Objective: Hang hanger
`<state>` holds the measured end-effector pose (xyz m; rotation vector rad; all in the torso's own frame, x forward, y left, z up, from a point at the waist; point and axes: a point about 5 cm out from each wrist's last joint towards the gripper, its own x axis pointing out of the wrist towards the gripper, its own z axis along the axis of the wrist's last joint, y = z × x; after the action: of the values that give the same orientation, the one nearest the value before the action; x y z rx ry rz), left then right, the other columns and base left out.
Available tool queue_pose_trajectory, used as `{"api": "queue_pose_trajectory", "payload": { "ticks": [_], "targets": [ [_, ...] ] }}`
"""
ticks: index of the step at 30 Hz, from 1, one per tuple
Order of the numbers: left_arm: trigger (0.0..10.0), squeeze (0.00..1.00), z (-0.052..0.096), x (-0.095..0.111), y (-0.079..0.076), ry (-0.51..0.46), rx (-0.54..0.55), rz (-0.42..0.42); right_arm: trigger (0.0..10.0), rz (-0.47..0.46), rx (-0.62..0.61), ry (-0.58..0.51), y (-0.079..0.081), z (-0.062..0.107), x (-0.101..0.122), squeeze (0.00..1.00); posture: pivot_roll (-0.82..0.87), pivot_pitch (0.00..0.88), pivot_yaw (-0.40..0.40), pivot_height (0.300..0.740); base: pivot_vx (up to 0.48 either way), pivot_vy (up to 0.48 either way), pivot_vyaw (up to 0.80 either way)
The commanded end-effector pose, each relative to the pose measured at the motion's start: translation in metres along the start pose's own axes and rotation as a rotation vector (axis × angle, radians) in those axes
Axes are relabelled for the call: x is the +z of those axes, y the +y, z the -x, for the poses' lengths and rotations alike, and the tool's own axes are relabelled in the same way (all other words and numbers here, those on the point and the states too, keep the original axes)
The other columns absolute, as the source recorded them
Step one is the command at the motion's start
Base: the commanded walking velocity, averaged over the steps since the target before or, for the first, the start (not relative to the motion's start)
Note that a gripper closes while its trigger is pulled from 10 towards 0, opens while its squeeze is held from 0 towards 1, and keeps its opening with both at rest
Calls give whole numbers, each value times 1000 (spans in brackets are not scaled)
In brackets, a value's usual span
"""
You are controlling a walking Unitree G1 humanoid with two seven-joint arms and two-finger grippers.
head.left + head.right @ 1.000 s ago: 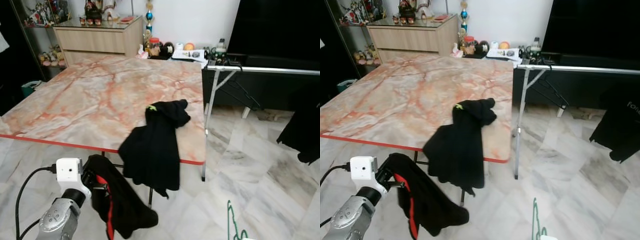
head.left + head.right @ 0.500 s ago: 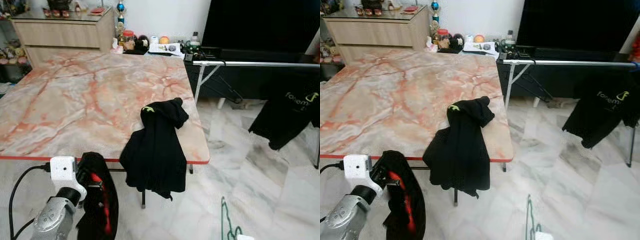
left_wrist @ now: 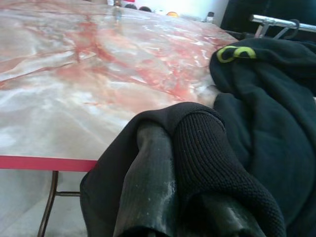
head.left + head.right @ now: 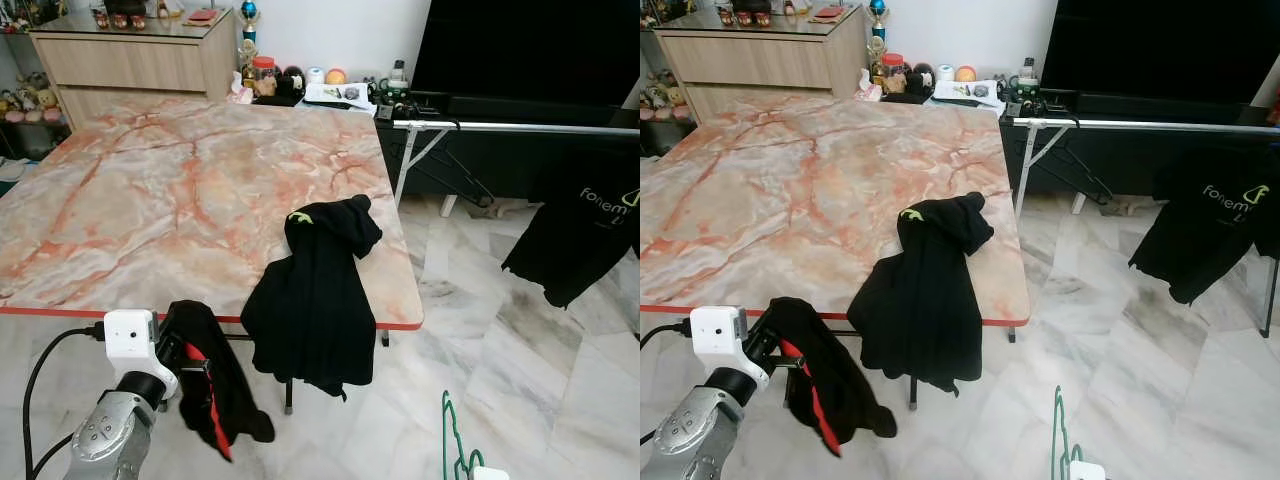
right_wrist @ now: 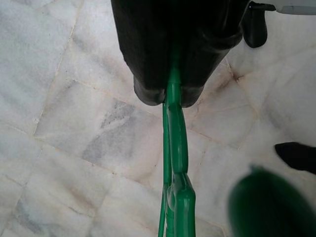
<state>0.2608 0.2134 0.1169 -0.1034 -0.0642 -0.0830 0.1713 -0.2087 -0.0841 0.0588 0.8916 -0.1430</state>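
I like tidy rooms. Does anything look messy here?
Yes. A black garment is slumped over the marble table's edge, half hanging off. The left gripper holds another dark garment, and the right gripper holds a green hanger.

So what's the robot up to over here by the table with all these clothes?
The robot stands at the marble table with both arms busy. Its left pincer is shut on a black garment with red trim that hangs below the table edge. Its right pincer is shut on a green hanger, held high over the tiled floor. A black hoodie drapes over the table edge, and a black T-shirt hangs on the drying rack.
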Motion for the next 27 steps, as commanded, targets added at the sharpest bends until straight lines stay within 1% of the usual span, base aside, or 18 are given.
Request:
{"api": "queue_pose_trajectory", "payload": {
  "ticks": [1,4,10,21,22,25,27],
  "targets": [
    [10000,0,-4,13,-5,-54,-34,7,10000,0,-4,0,-1,1,-2,0,143,0,1,740,0,0,0],
    [10000,0,-4,15,-4,-60,-45,1,10000,1,-2,1,0,1,-2,0,143,0,1,740,106,0,0],
    [10000,0,-4,16,-2,-64,-40,-6,10000,3,-1,2,0,1,-2,0,144,0,1,740,354,0,0],
    [10000,0,-5,18,-4,-73,-48,-3,10000,5,4,0,1,0,-1,0,141,0,-1,740,370,0,0],
    [10000,0,-7,21,-2,-83,-49,-16,10000,6,3,-1,1,0,-1,0,141,0,-1,740,371,0,0],
    [10000,0,-10,25,0,-95,-45,-19,10000,6,3,-2,1,0,-1,0,144,0,-4,740,371,0,0],
    [10000,0,-16,35,2,-120,-52,-38,10000,5,3,-2,1,0,-1,0,145,0,-4,740,369,0,0]
  ]
}}
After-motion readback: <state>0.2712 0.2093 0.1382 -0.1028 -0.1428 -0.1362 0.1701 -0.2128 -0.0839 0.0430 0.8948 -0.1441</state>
